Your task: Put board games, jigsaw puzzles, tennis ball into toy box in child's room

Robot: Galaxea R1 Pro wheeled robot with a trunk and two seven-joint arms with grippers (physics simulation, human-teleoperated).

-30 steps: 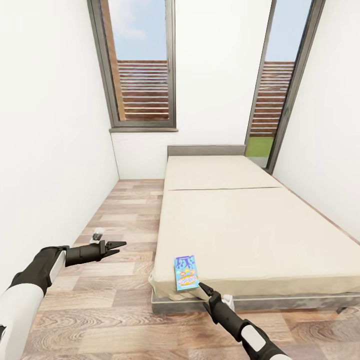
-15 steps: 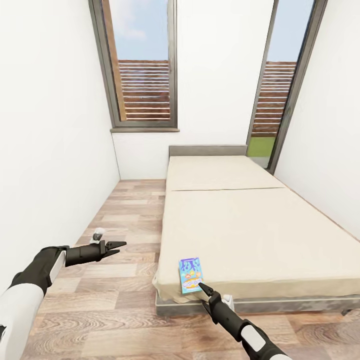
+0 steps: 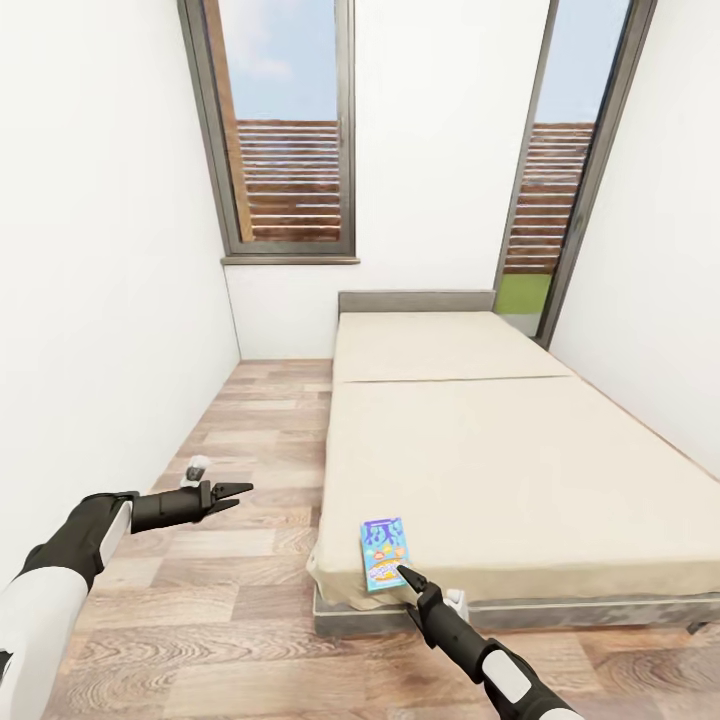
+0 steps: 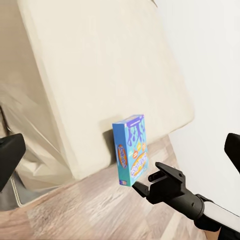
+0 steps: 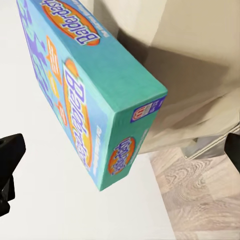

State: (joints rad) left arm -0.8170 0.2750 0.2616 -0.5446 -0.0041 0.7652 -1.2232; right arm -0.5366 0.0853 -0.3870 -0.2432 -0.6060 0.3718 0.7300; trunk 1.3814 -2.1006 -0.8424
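My right gripper (image 3: 403,573) reaches the near left corner of the bed (image 3: 520,470), its tip at the lower edge of the board game (image 3: 385,553). My right wrist view shows its fingers (image 5: 10,157) spread wide, gripping nothing. The game, blue with purple lettering, lies flat on the mattress corner, close to the foot edge and the left edge. My left gripper (image 3: 238,490) hovers over the wooden floor (image 3: 240,560) beside the bed, fingers spread wide and empty. An open floor strip runs between the bed and the left wall (image 3: 100,300); the mattress beyond the game is bare up to the headboard (image 3: 415,301). Since a second ago the view has shifted slightly and the game sits marginally lower and further right in the head view; my arms hold the same pose. The box's orange ovals carry lettering that reads Balderdash. Two windows (image 3: 290,130) stand on the far wall.
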